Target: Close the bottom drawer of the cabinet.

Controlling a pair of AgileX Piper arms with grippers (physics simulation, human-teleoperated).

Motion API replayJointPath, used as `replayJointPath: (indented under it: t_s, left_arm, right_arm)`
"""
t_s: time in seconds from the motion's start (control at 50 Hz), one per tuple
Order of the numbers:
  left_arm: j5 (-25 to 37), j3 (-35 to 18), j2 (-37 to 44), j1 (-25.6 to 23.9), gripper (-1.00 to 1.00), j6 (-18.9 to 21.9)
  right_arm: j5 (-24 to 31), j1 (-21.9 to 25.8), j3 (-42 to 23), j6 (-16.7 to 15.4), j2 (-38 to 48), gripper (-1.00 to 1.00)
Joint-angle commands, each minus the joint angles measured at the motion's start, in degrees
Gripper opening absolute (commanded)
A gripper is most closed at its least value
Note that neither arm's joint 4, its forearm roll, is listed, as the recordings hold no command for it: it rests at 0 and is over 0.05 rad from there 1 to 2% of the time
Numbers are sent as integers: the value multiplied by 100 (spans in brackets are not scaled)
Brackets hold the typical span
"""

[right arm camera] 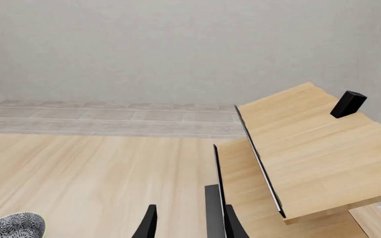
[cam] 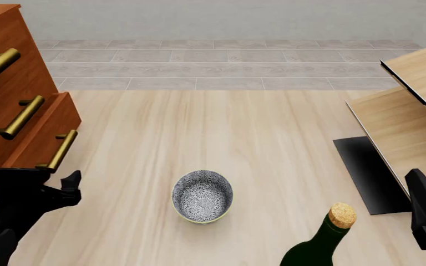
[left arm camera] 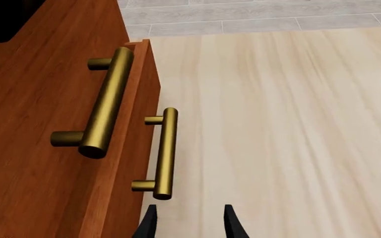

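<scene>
The left end effector, fingers parted and empty, sat just beside the bottom drawer, seemingly placed to push its protruding front into the cabinet.

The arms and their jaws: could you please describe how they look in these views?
Both arms are matte black with blocky, angular housings. The left gripper and right gripper each end in two thin, tapered black blades. No cables, markings or sleeves are visible.
</scene>
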Motion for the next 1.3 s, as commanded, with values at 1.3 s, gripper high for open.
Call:
replayJointPath:
  t_s: [1.3]
  left_arm:
    - [-601,40,483,741,100,703]
  right_arm:
    - [-23,-7,5,-28,-1,100]
